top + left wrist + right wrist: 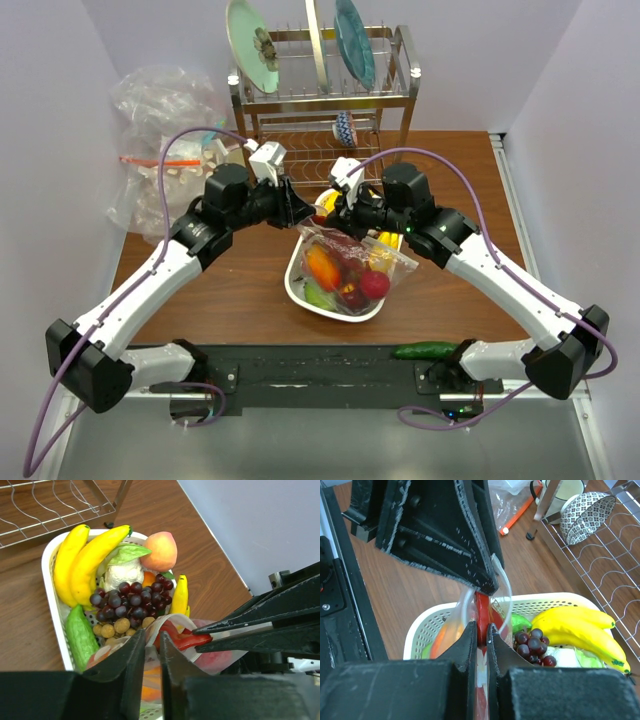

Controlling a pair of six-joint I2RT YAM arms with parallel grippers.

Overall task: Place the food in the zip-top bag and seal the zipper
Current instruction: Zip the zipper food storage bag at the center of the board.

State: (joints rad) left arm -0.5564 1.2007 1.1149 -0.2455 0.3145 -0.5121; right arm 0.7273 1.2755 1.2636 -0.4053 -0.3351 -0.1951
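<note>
The zip-top bag (355, 262) hangs over the white tray (296, 287), holding red and orange food: a dark red apple (374, 285) and an orange piece (321, 266). My left gripper (304, 210) is slightly open at the bag's mouth edge in the left wrist view (151, 639). My right gripper (335, 216) is shut on the mouth just beside it (481, 628), with a red food piece (187, 640) in the open mouth between the two. The zipper strip (170, 621) bows open between the grippers. A peach (160, 551) lies in the tray outside the bag.
In the tray lie bananas (85, 560), dark grapes (131, 600), a pale cabbage (124, 572) and a green cucumber (80, 635). A dish rack (325, 100) stands behind it. A bulky clear bag (165, 130) sits at the back left. A green cucumber (424, 350) lies by the right arm's base.
</note>
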